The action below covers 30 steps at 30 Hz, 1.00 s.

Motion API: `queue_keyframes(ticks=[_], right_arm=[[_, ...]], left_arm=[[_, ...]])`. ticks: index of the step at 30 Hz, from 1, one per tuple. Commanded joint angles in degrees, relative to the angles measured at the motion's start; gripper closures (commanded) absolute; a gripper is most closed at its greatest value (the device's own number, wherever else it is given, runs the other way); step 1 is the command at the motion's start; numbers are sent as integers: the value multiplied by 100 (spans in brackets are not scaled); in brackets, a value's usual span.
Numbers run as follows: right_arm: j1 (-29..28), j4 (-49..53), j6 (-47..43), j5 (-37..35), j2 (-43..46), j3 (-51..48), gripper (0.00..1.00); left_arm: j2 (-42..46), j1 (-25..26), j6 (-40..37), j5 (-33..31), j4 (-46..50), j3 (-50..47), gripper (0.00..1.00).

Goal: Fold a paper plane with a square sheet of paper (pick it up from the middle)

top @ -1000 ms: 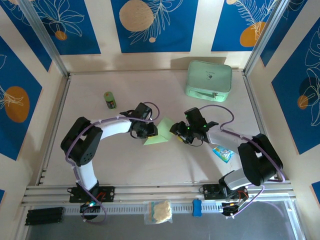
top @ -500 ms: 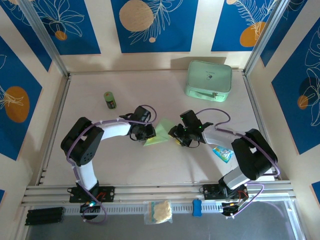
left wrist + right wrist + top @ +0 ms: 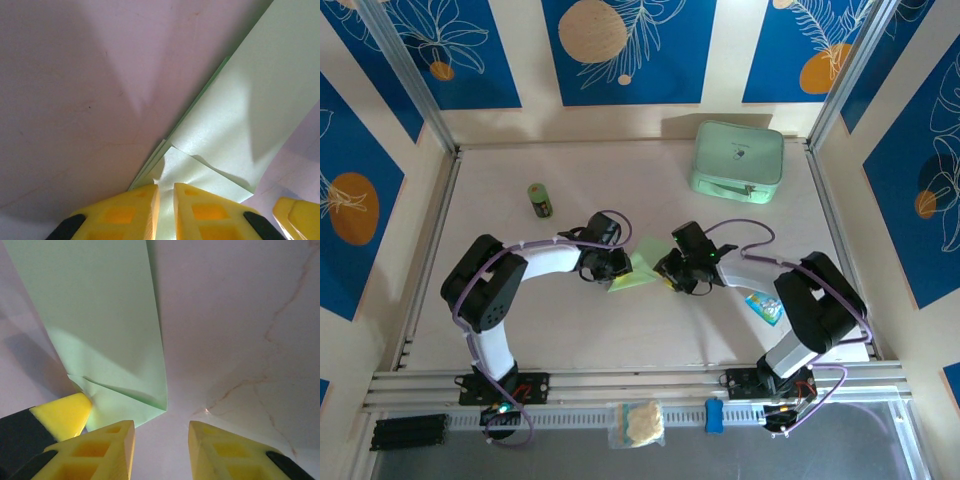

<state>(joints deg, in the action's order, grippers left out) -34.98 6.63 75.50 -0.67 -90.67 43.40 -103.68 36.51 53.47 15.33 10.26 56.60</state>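
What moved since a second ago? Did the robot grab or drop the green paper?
The right gripper slid left, closer to the paper, and its arm bent in more. Its jaws are open and hold nothing. From above the paper now looks smaller, squeezed between the two grippers. The left gripper stayed at the paper without pinching it and hardly moved. The mint-green case and the small bottle stayed put.
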Motion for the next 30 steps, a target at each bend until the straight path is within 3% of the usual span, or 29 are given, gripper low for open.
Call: queue_keyframes(ticks=[1,19,30], right_arm=[[-81,72,165,-65,-163,208,66],[-160,57,75,75,-661,525,66],[-123,-731,-148,172,-561,354,70]], left_arm=[[-4,-13,129,80,182,-186,79],[23,-14,242,198,56,-290,81],[49,-20,230,185,65,-342,82]])
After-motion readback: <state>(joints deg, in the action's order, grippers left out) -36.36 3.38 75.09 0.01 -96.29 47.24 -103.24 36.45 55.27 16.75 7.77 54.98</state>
